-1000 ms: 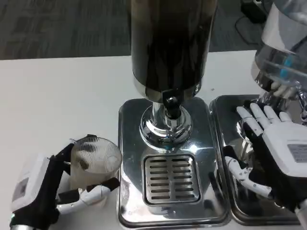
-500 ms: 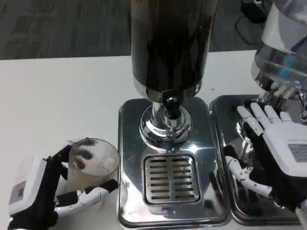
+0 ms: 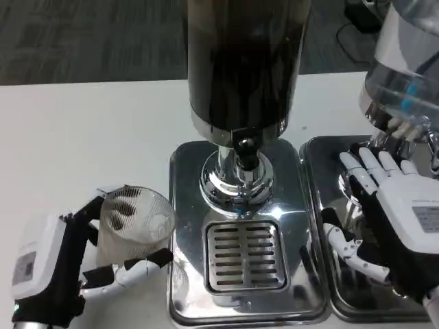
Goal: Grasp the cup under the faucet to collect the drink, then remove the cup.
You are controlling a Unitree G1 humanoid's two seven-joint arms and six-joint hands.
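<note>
My left hand (image 3: 51,271) grips the clear cup (image 3: 134,226) — tilted slightly, held above the white table (image 3: 82,137) just left of the dispenser's steel base (image 3: 180,274), beside the drip grate (image 3: 245,255), not under the faucet (image 3: 245,147). My right hand (image 3: 387,219) hovers open, fingers spread — over the neighbouring tray (image 3: 322,154).

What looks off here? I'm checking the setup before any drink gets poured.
The clear cup is tilted in the left hand, held left of the dispenser base, not on the drip grate under the faucet. No spill is visible. The right hand rests open over the neighbouring tray.
</note>
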